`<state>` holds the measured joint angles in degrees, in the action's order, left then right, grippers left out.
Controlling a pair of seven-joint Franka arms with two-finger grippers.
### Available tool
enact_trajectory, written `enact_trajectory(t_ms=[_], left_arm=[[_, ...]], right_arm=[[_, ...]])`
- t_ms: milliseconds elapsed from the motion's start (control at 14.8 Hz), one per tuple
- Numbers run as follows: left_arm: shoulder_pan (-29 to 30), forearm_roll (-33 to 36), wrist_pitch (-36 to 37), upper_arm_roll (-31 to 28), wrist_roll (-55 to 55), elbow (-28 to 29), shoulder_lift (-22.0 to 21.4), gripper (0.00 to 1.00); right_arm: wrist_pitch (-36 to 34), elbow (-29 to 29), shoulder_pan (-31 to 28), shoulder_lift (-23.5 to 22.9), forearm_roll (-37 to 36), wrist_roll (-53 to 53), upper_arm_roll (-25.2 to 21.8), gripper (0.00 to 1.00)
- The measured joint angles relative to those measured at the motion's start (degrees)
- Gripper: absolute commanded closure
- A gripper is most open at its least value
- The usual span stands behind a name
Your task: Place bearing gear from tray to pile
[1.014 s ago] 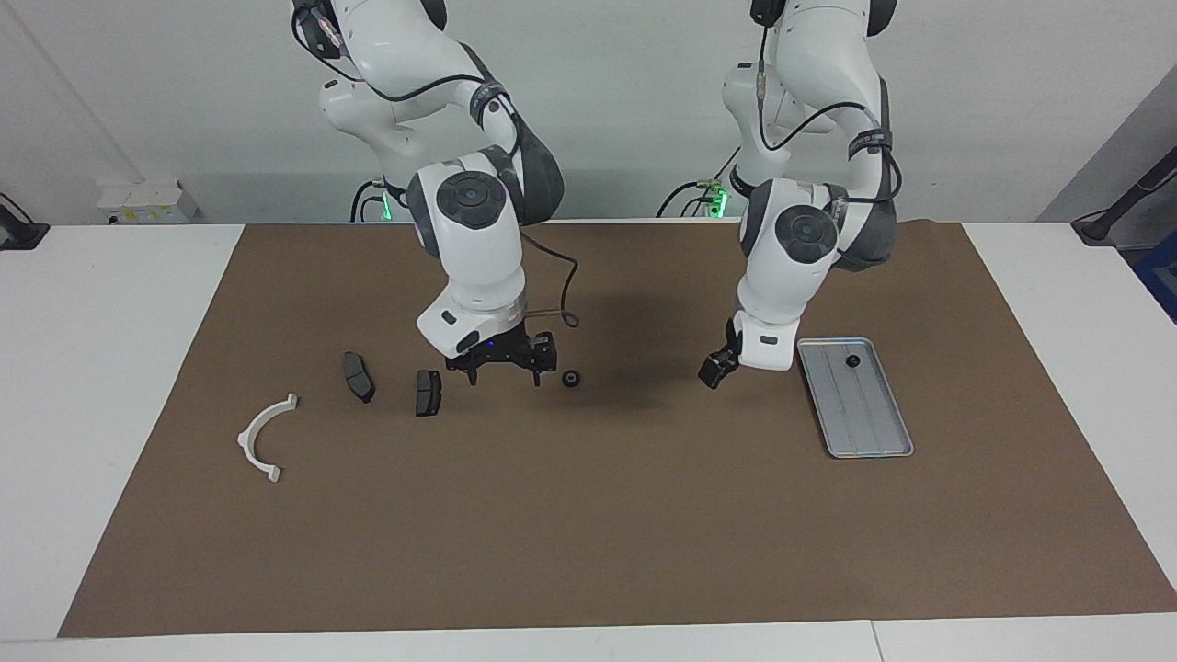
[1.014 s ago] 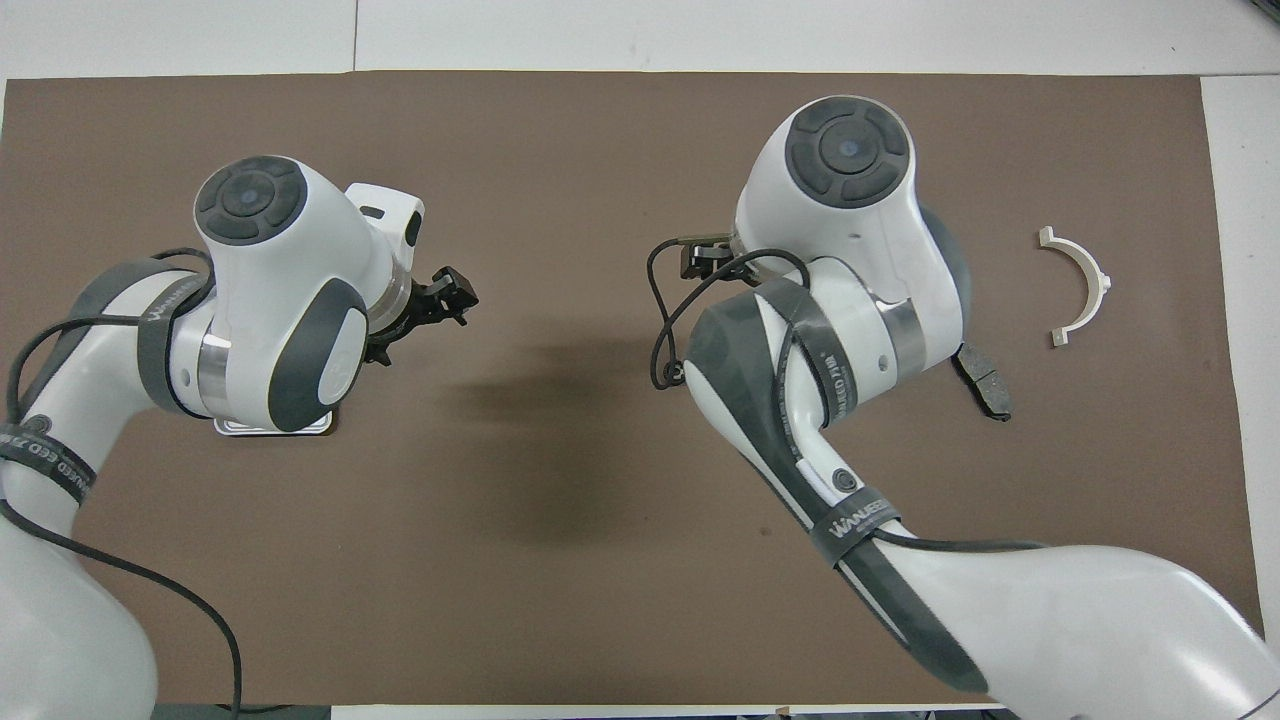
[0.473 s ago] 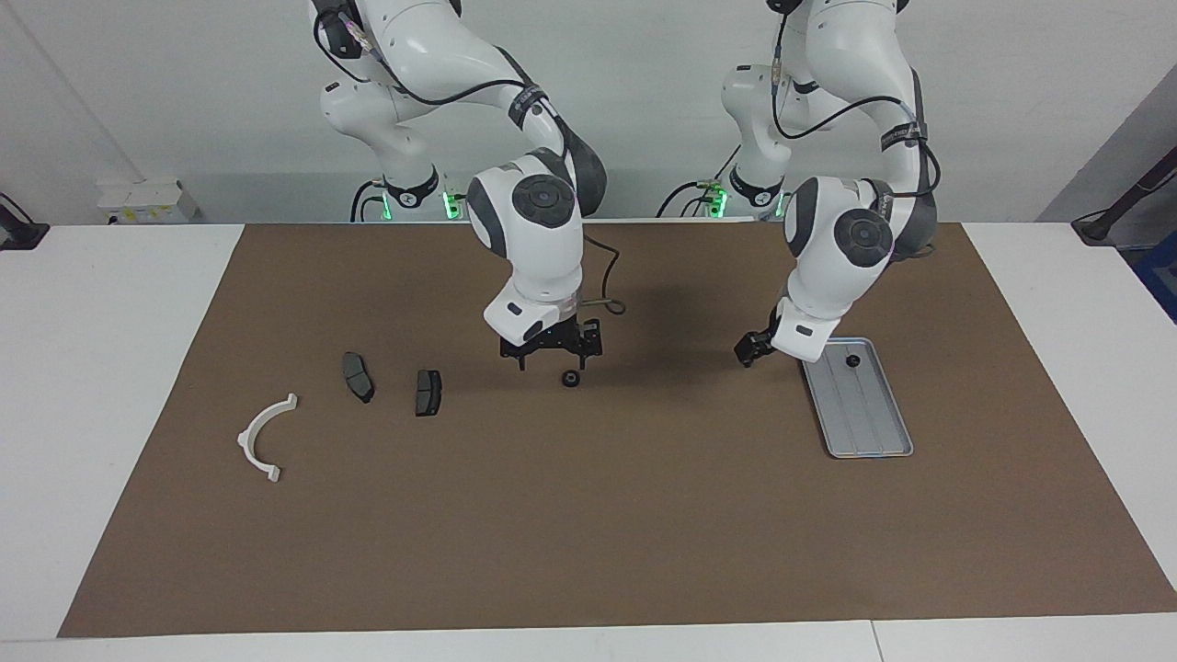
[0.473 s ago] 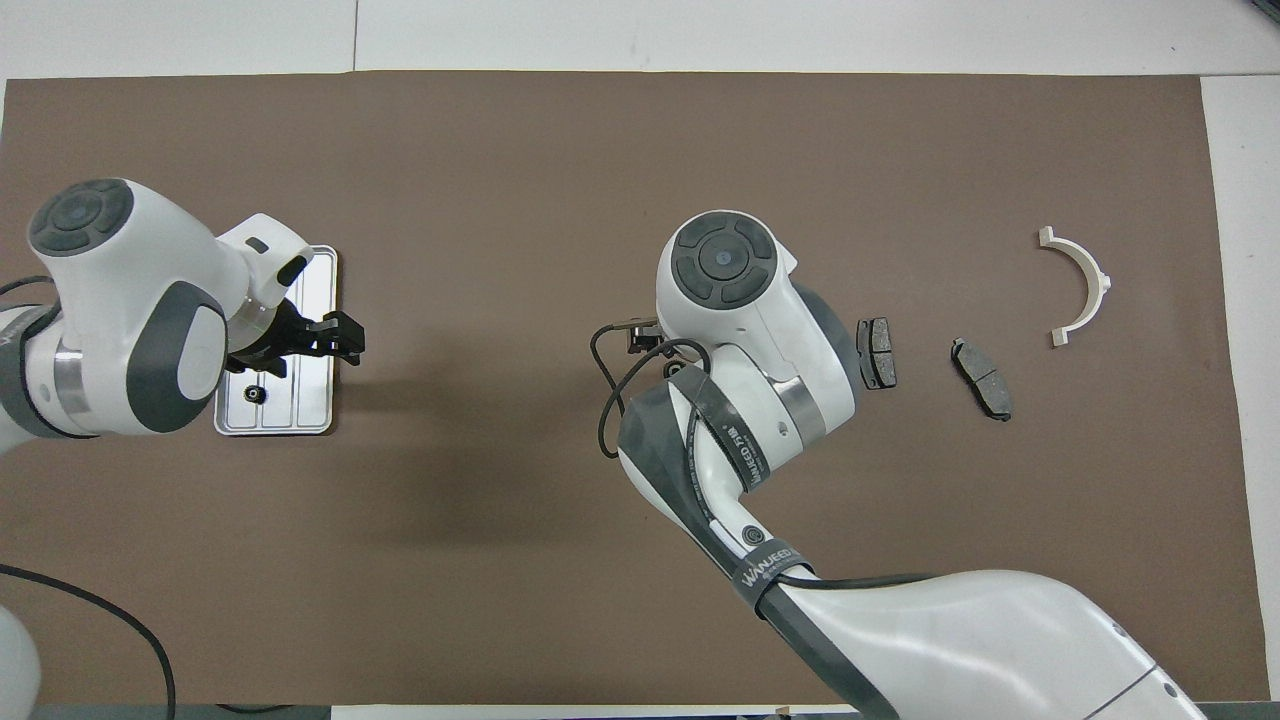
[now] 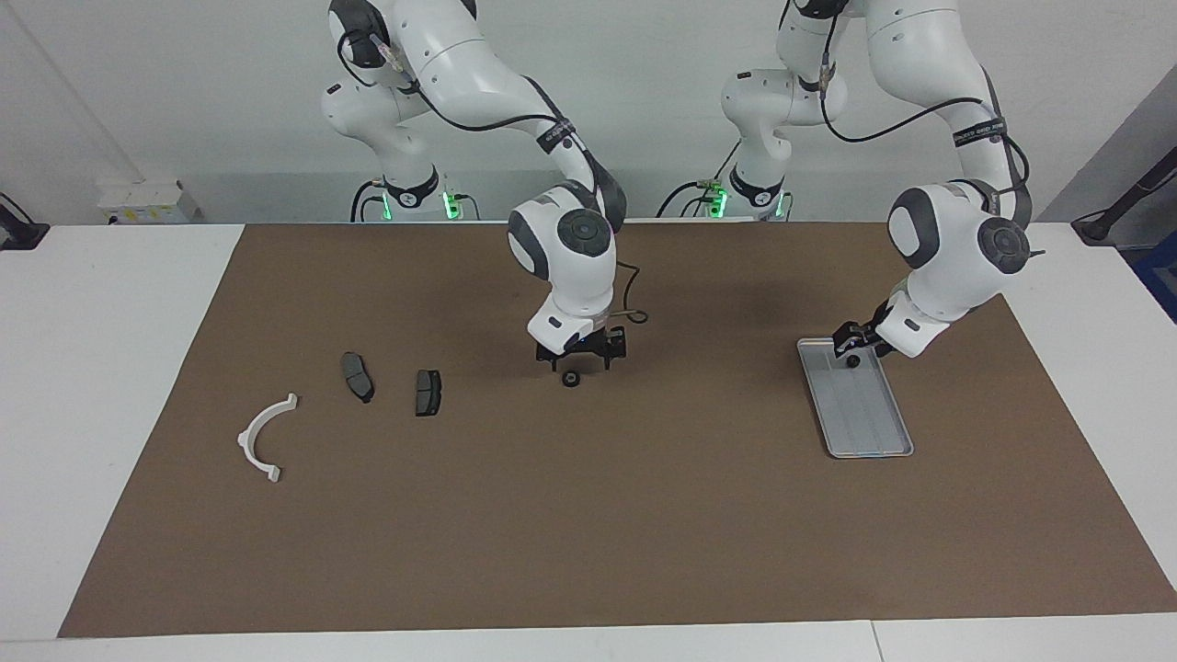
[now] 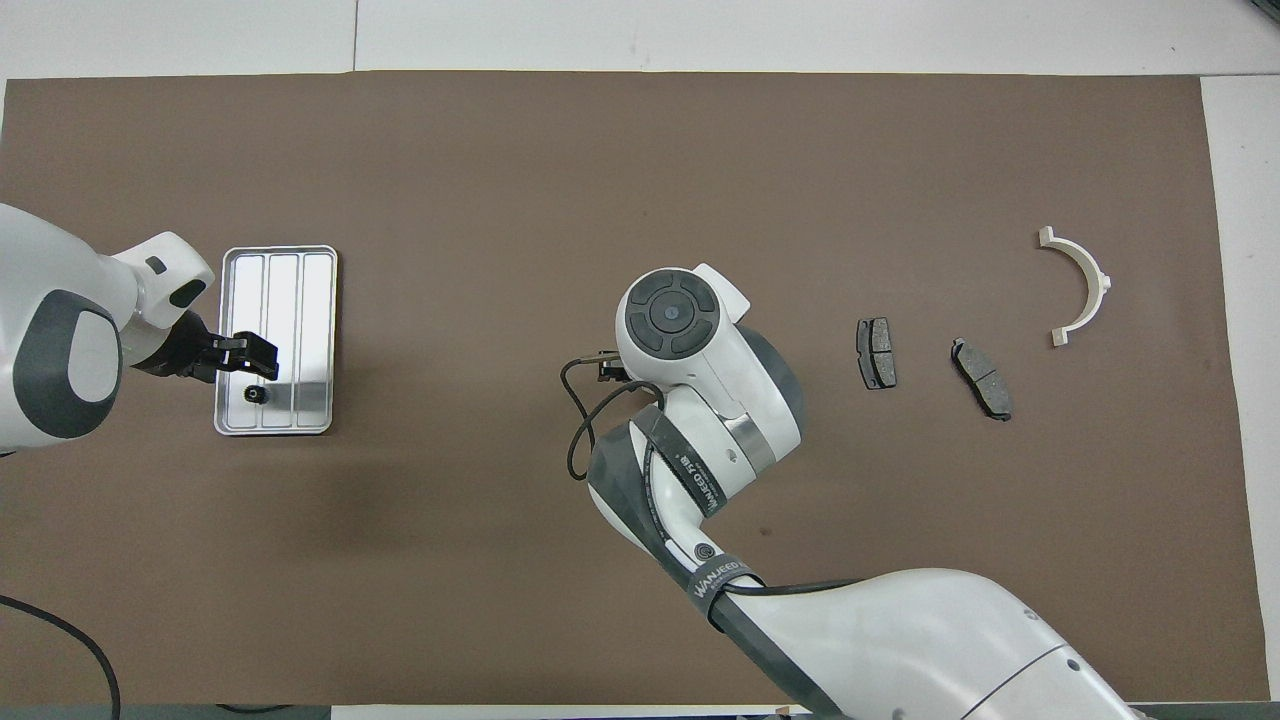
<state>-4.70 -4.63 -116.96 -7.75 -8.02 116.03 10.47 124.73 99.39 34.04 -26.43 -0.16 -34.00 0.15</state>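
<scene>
**Both grippers low, one gear on tray, one on mat**

Landmark = tray (image 5: 864, 418), at left arm's end of brown mat (image 5: 607, 515).

- Gear (image 5: 853, 360) sits in tray, at the tray end nearer the robots.
- L gripper (image 5: 853, 341) over that same tray end, just above the gear; fingers open, holding nothing.
- 2nd gear (image 5: 571, 378) on mat, well apart from tray toward right arm's end.
- R gripper (image 5: 583, 354) low over 2nd gear; fingers spread, holding nothing.
- Two dark pads (image 5: 358, 375) (image 5: 428, 392) and white bracket (image 5: 265, 437) lie further from tray still, toward right arm's end.
</scene>
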Motion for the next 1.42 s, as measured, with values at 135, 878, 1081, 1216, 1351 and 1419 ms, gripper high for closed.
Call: enact_trajectory(t_ms=[135, 878, 1081, 1216, 1351, 1419], left_arm=[[0.1, 0.46, -2.7, 0.05, -0.25, 1.8, -0.05, 0.35], [1.26, 3.22, -7.69, 0.34, 4.55, 6.0, -0.08, 0.45], [1.23, 3.23, -7.83, 0.58, 5.93, 6.53, -0.08, 0.48], [1.23, 3.23, -8.39, 0.58, 6.08, 7.18, -0.08, 0.49], [1.23, 3.23, -8.91, 0.58, 6.31, 7.75, -0.08, 0.49], [1.23, 3.23, -9.11, 0.58, 6.37, 7.91, -0.08, 0.49]], right_arm=[[0.02, 0.02, -0.15, -0.03, 0.0, 0.0, -0.1, 0.04], [3.3, 1.67, -1.59, -0.79, 0.0, 0.73, -0.23, 0.04], [5.62, 2.86, -1.67, -1.07, 0.0, 0.76, -0.23, 0.05], [5.92, 3.1, -1.64, -1.14, 0.0, 0.76, -0.22, 0.1], [5.93, 3.1, -1.57, -1.14, 0.0, 0.76, -0.19, 0.24], [5.93, 3.1, -1.51, -1.14, 0.0, 0.76, -0.18, 0.38]])
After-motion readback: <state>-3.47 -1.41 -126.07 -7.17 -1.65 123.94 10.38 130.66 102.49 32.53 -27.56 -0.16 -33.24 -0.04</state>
